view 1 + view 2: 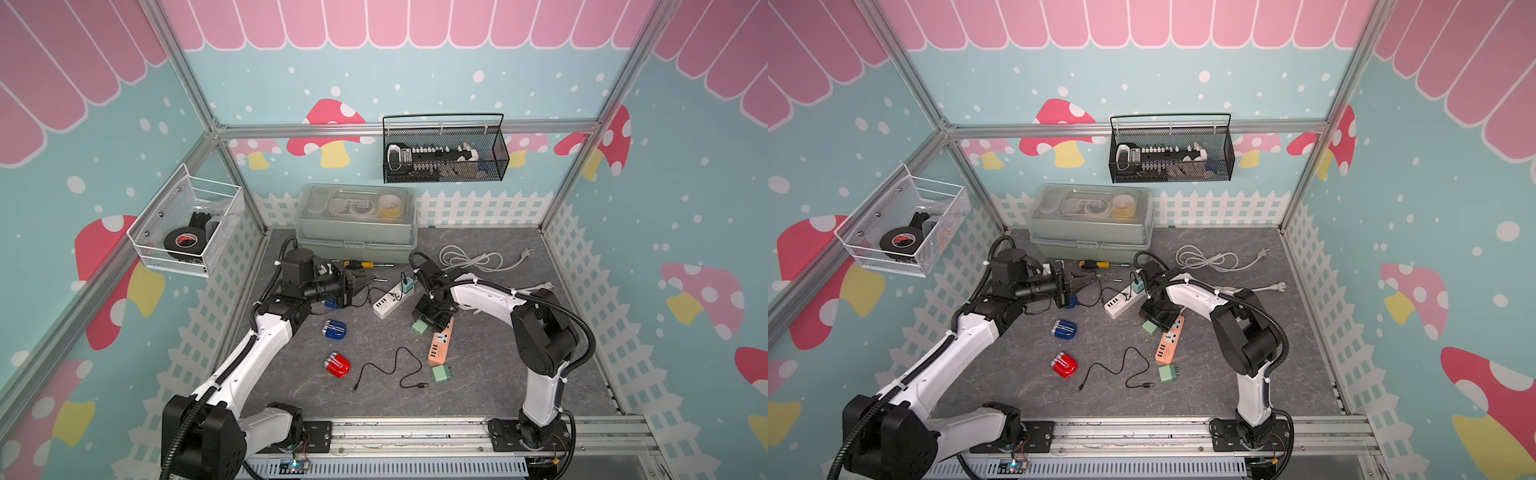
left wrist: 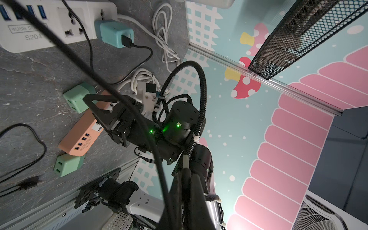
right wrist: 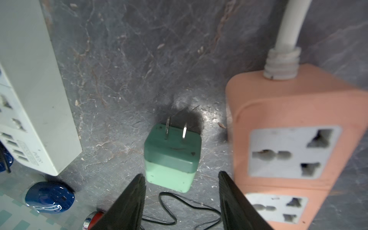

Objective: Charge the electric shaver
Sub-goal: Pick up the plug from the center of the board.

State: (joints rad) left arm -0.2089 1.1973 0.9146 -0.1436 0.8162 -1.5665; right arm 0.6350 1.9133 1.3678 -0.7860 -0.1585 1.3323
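Seating the plug looks like the step in hand: the left fingers [image 1: 362, 281] are closed on a black cable [image 2: 95, 77] that runs back to the teal adapter [image 2: 111, 33] sitting in the white power strip [image 1: 384, 301]. The cable's free end should be lined up square with a shaver's port and pushed straight in, with enough slack that the adapter is not tugged out. The right fingers [image 3: 127, 199] stand apart, gripping nothing, just short of a green adapter [image 3: 171, 161] beside the orange power strip [image 3: 278, 103]; they would serve better steadying the shaver. Three shavers lie on the table [image 1: 478, 374]: a blue shaver [image 1: 334, 330] near the middle, a red shaver [image 1: 337, 365] nearer the robot, and a second blue shaver [image 1: 330, 303] half hidden under the left wrist. Whether the cable already reaches it I cannot tell. There are two power strips, three adapters counting a loose green adapter [image 1: 440, 372], and two black cables, one a free cable [image 1: 420, 385].
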